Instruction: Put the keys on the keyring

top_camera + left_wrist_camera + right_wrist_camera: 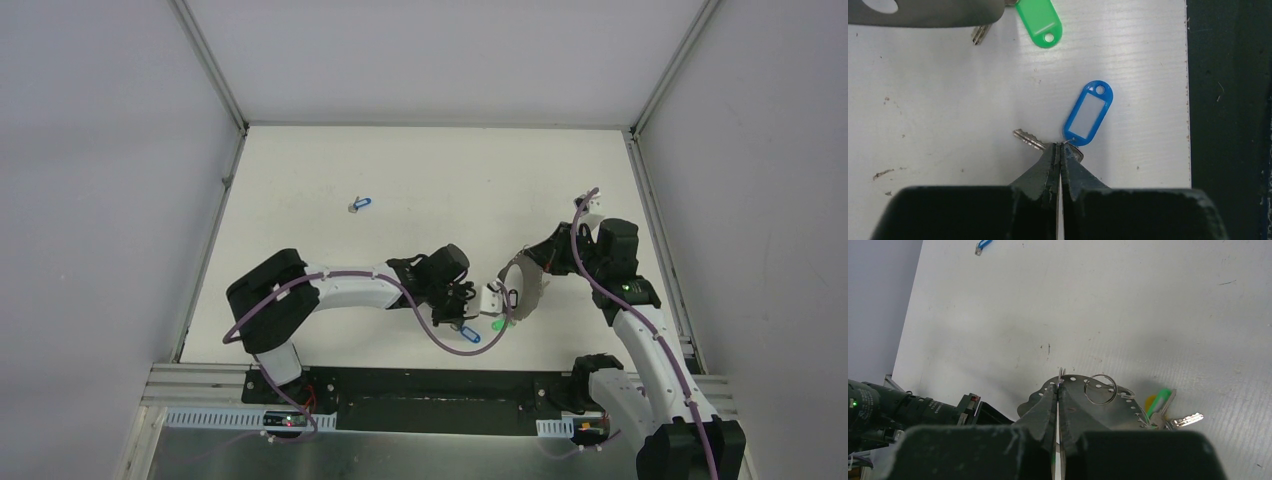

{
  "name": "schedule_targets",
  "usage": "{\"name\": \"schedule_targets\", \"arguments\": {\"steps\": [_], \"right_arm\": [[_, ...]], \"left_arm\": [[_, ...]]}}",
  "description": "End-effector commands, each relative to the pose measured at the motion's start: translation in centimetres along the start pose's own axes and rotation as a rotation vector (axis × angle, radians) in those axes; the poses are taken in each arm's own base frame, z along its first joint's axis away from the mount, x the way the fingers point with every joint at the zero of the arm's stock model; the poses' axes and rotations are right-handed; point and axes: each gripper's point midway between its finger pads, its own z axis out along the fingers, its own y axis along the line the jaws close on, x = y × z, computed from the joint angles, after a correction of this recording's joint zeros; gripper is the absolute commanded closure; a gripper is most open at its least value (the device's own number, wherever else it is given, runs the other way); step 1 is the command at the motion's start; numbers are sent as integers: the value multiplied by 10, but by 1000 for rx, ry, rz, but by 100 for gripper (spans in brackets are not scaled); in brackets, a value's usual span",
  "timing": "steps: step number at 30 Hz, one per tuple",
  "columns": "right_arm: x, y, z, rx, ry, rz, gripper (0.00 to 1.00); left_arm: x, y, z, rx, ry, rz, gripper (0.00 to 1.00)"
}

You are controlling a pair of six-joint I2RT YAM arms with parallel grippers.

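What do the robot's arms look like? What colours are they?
The left arm and right arm have smooth white links joined by chunky black joints. A purple cable loops along each. A tiny green light glows on the right arm. The left tool and right tool each end in two black, scuffed, pointed fingers.

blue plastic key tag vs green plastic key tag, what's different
The blue plastic key tag shows a white label window; the green plastic key tag is plain. Blue's key is pinched by the left gripper; green lies ungripped by the grey metal keyring. Both oval, holed.
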Motion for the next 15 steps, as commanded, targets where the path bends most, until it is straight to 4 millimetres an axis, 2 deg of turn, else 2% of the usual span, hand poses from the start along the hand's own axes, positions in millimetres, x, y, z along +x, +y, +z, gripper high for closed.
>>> {"name": "schedule_targets", "arguments": {"steps": [1, 6, 10, 15], "right_arm": [[-10, 4, -2, -11, -26, -12, 100], [-9, 6, -2, -24, -21, -8, 100], [-8, 7, -2, -29, -16, -3, 100], [-8, 14, -2, -66, -11, -18, 100]], "left_arm": [[-19, -1, -23, -47, -36, 37, 100], [-22, -7, -36, -68, -57, 5, 100], [-14, -10, -42, -89, -47, -33, 100], [-10, -2, -52, -183, -38, -107, 100]]}}
